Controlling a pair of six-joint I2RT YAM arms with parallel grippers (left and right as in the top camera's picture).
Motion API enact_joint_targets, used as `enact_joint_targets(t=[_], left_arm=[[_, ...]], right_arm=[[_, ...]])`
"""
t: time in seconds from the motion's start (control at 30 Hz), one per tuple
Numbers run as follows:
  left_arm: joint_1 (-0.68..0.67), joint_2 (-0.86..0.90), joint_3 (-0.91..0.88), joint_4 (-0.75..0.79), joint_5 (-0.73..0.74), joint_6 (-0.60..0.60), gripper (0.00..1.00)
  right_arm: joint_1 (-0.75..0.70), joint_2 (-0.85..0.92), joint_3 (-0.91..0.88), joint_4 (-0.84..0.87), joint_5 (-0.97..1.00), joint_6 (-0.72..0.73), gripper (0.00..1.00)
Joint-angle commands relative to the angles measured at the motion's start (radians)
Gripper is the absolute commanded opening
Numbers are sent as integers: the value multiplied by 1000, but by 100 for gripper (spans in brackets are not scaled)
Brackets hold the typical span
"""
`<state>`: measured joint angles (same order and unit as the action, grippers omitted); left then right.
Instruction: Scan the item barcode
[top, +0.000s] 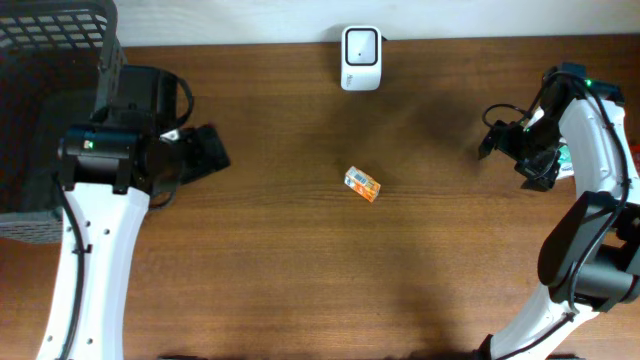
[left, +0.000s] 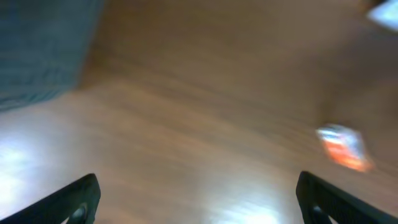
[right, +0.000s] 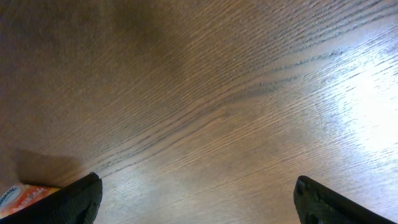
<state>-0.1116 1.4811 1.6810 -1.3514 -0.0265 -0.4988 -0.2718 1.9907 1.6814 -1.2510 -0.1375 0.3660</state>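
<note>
A small orange and white item box (top: 363, 184) lies on the wooden table near the middle. It shows blurred at the right of the left wrist view as the item (left: 342, 147), and its corner peeks in at the lower left of the right wrist view as the item (right: 25, 196). A white barcode scanner (top: 360, 57) stands at the table's far edge, above the item. My left gripper (top: 208, 152) is open at the left, well apart from the item. My right gripper (top: 512, 155) is open at the right, with only bare wood between its fingers.
A dark mesh basket (top: 45, 60) fills the far left corner behind the left arm. The table's back edge runs along the top of the overhead view, just behind the scanner.
</note>
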Motion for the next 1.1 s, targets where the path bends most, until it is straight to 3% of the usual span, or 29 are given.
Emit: enact_joint_targets(t=[0.0,0.1,0.27,0.4,0.63,0.7,0.73,0.9,1.07], left_arm=[[-43,10,-55,100,281,57,99],[-108,63,-138,191,314,70,99],[-193,249,-236,379,516,69,100],[-242,404,-236,536,634,35,92],[-261,555,-236,851,636,-102,90],[-261,579,-236,914,623,-179,76],[-261,587,-236,930,606,-226,73],[-279,649,-236,978,577,-433,86],[-306,658,-236,1003,583,-437,85]], right_arm=[[-3,-2,2,2,-10,7,99],[-3,-2,2,3,-10,7,98],[-3,-2,2,3,-10,7,98],[-3,-2,2,-2,-10,7,98],[-3,-2,2,-6,-14,7,98],[-3,-2,2,-15,-19,8,98],[-3,-2,2,-20,-37,10,98],[-3,-2,2,-33,-125,10,98],[-3,-2,2,-41,-125,10,98]])
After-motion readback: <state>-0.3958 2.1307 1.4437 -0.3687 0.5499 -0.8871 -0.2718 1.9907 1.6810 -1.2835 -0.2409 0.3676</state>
